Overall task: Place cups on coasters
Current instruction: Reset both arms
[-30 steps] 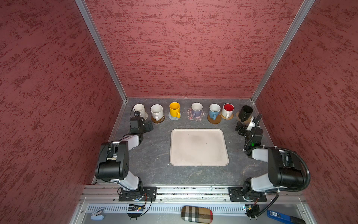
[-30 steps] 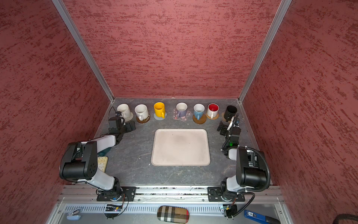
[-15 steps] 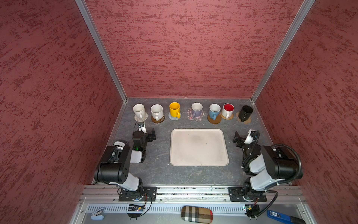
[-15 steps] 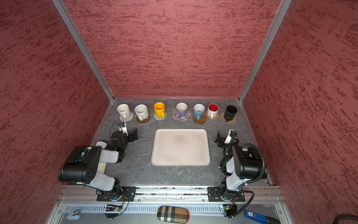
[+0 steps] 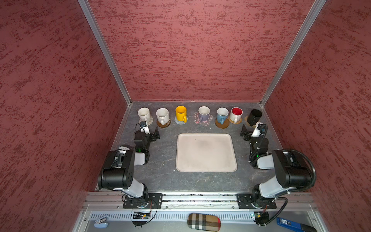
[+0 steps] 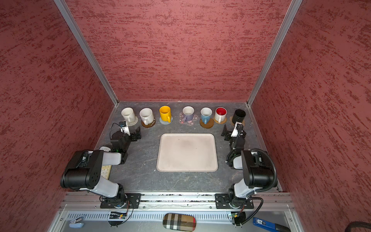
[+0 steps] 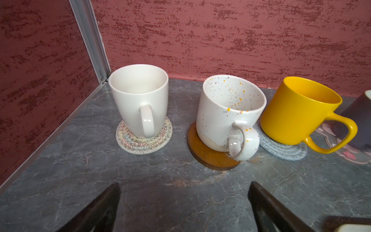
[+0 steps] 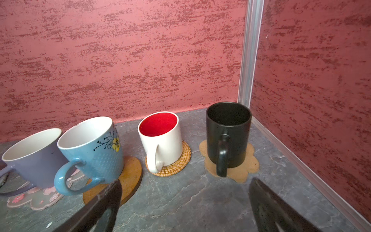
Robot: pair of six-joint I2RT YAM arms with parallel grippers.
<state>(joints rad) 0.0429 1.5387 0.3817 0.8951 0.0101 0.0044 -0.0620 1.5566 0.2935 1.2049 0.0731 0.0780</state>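
Along the back wall stands a row of cups, each on a coaster: a white cup (image 5: pixel 144 114) on the beige woven coaster (image 7: pixel 128 143), a speckled white one (image 7: pixel 224 112) on a brown disc (image 7: pixel 206 154), yellow (image 5: pixel 181 113) on grey woven (image 7: pixel 285 151), lavender (image 5: pixel 204 113) on the pink flower (image 5: pixel 197 121), light blue (image 8: pixel 94 152) on a brown disc (image 8: pixel 130 176), a red-lined cup (image 8: pixel 162 140) on rattan (image 8: pixel 180 162), and black (image 8: pixel 228 136) on cork (image 8: pixel 247 166). My left gripper (image 5: pixel 150 131) (image 7: pixel 184 186) and right gripper (image 5: pixel 251 129) (image 8: pixel 185 182) hang open and empty just in front of the row's ends.
A large beige tray (image 5: pixel 206 168) lies in the middle of the dark slate table between the arms. Red side walls stand close to both end cups. A checked case (image 5: pixel 203 222) lies on the front ledge outside the table.
Both open grippers have drawn back a short way from the end cups toward the front. No cup has moved.
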